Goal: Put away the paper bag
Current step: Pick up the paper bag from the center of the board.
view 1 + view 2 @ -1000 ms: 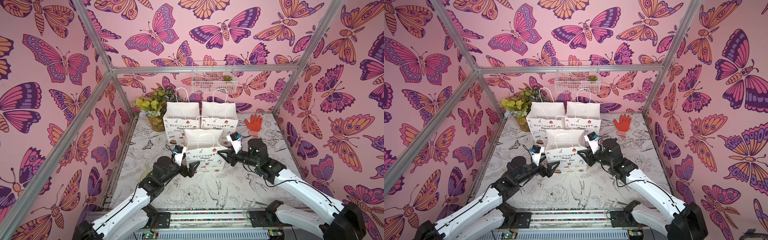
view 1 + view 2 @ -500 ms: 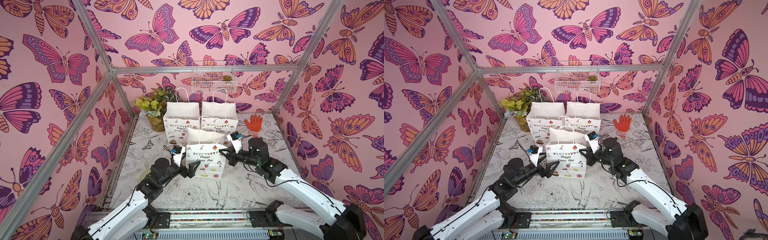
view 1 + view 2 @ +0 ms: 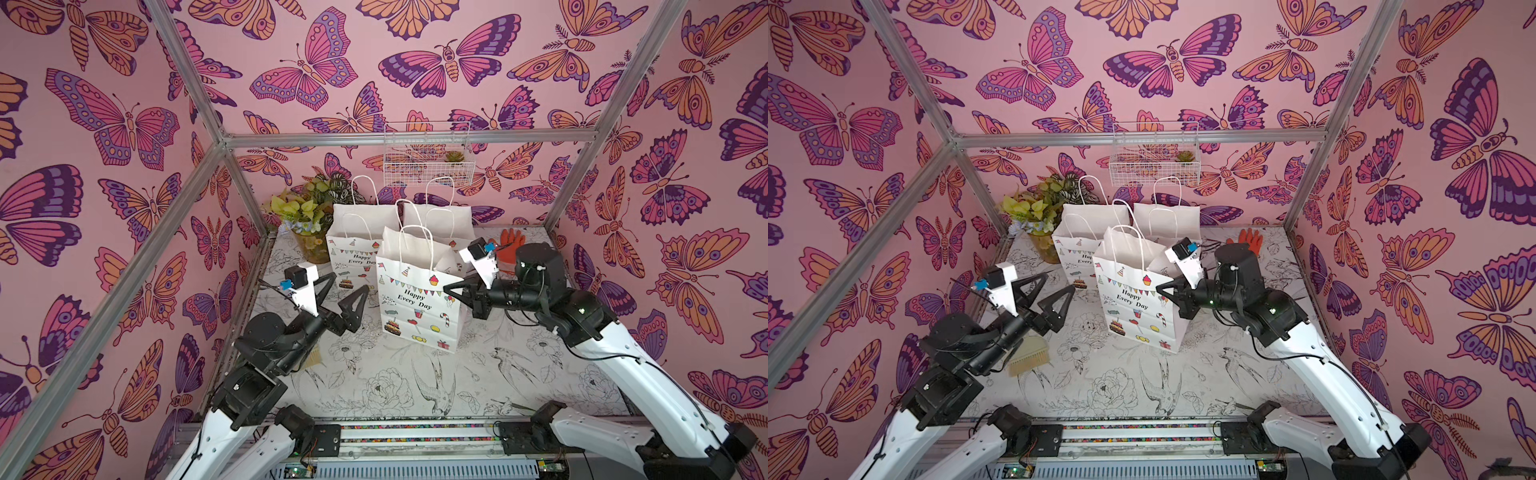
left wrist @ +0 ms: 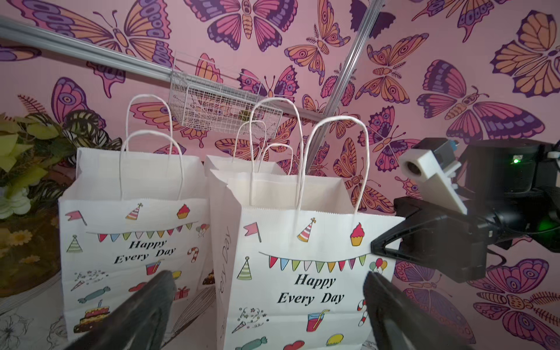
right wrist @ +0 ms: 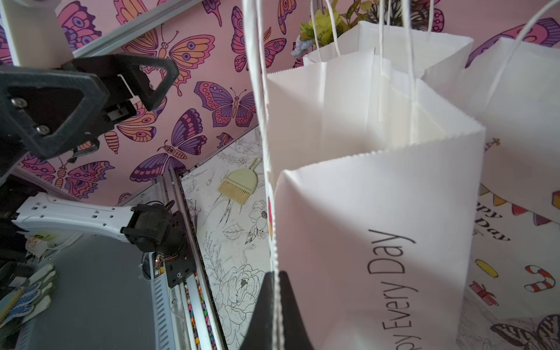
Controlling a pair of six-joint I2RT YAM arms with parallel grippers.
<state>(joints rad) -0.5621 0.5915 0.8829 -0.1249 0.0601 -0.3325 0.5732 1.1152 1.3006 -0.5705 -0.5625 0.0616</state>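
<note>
- Your right gripper (image 3: 448, 288) is clenched on the right edge of the paper bag (image 3: 415, 307), a little below the rim. In the right wrist view the paper edge runs between the pressed-together fingers (image 5: 291, 318). A second ago those jaws still had a gap.
- Your left gripper (image 3: 345, 286) stands spread wide and grasps nothing. A second ago it was against the bag's left side; now it sits to the left of the bag, apart from it.
- The paper bag has been raised and turned since then. It is near the middle of the table (image 3: 415, 386), slightly skewed, in front of the far left bag (image 3: 353, 245) and the far right bag (image 3: 440, 216). You cannot tell whether its base lies flat.
- Its mouth is open with the handles up, and the right wrist view shows white inner walls.
- The two far bags stand side by side with open mouths; their insides are hidden from you.
- The wire basket (image 3: 426, 156) on the far wall holds a small green succulent (image 3: 454, 156) at its right end.
- The pot (image 3: 311, 247) in the far left corner holds a leafy plant (image 3: 299, 203).
- An orange glove (image 3: 509, 241) lies far right on the table, and a brush (image 3: 1030, 355) lies near left, beside the left arm.
</note>
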